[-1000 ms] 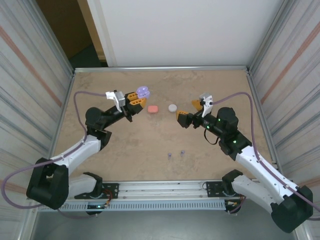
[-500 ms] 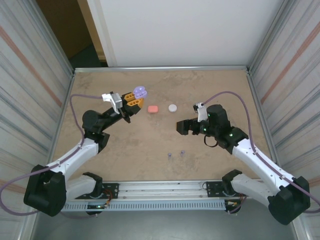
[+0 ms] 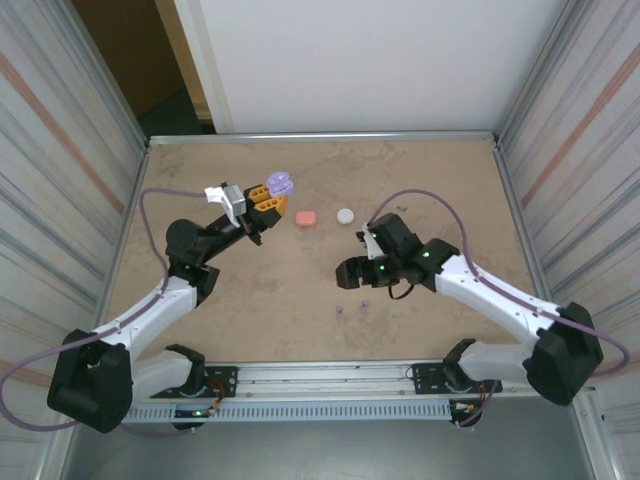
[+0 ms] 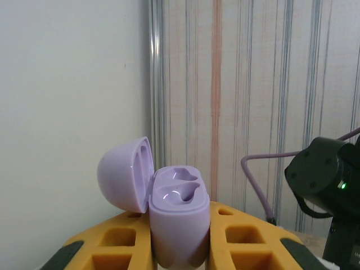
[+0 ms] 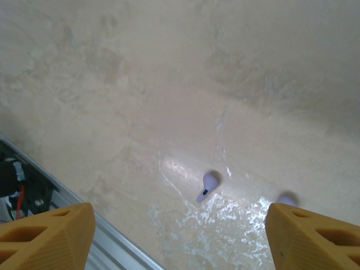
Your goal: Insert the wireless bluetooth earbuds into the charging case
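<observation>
Earbuds: two tiny purple earbuds (image 3: 340,312) of glossy plastic, each with a short stem, lie just beside each other on the bare tan table (image 3: 250,290), near the middle of its near edge.
Handling: likely very light, stiff and slick; a pinch that lands off-centre could squirt one sideways or flick it toward the near edge.
Where to hold: probably across the rounded bud end with the stem left free, taking one earbud at a time, so the stem can lead into its pocket.
Right gripper: the right gripper (image 3: 350,272) hangs over the pair, angled down at the table; its orange fingers stand wide apart with nothing between them, and in the right wrist view one earbud lies between the fingertips' lines, the other close to one finger.
Case: the small rounded purple charging case (image 4: 179,225) of smooth plastic stands upright, lid swung back, both moulded pockets empty; it is raised toward the far left part of the table.
Left gripper: the left gripper (image 4: 180,247) is clamped on the case's lower body.
Others: a pink case (image 3: 306,217) and a white case (image 3: 346,215) lie side by side toward the far edge.
</observation>
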`<act>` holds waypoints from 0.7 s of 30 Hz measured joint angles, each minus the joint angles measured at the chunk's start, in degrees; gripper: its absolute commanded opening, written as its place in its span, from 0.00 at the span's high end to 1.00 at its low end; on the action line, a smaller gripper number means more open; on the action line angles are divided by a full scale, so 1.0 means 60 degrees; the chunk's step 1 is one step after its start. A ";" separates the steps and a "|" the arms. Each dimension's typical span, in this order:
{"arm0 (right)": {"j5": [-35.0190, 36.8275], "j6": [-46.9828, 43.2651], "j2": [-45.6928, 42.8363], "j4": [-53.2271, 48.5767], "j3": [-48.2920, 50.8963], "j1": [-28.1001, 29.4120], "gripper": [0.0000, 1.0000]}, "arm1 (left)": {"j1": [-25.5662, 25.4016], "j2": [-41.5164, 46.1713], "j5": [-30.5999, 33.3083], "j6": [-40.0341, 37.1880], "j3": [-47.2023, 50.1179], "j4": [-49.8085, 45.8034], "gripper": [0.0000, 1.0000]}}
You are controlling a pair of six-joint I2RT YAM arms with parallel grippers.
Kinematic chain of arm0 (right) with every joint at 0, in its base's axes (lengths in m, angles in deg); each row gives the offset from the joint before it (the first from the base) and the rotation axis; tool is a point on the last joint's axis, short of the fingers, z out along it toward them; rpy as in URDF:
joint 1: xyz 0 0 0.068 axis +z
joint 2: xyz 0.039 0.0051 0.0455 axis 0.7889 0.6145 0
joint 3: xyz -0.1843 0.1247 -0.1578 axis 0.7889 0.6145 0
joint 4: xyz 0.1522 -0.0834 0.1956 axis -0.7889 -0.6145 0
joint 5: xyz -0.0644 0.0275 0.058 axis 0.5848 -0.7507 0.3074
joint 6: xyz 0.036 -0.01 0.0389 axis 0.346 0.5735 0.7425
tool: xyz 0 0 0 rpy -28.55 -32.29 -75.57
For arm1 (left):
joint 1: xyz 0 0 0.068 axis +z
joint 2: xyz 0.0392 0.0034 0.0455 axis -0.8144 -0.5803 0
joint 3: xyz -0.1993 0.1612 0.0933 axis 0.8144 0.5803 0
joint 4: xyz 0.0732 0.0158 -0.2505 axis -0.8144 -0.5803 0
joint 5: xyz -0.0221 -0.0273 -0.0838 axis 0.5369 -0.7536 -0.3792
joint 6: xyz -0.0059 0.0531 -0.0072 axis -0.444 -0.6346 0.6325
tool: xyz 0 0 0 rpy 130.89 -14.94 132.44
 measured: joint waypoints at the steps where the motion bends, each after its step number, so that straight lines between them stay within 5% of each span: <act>1: -0.0007 0.0058 0.0266 -0.0124 -0.0138 0.0098 0.23 | 0.0000 0.0000 0.0000 -0.0018 0.0000 -0.0004 1.00; 9: -0.0171 0.0415 0.1647 -0.0474 -0.0747 0.0637 0.38 | 0.0000 0.0062 0.0066 -0.0062 0.0018 -0.0251 1.00; 21: -0.0135 0.0499 0.3585 -0.0739 -0.1239 0.0962 0.44 | 0.0007 0.0182 0.0171 -0.0168 0.0018 -0.0630 1.00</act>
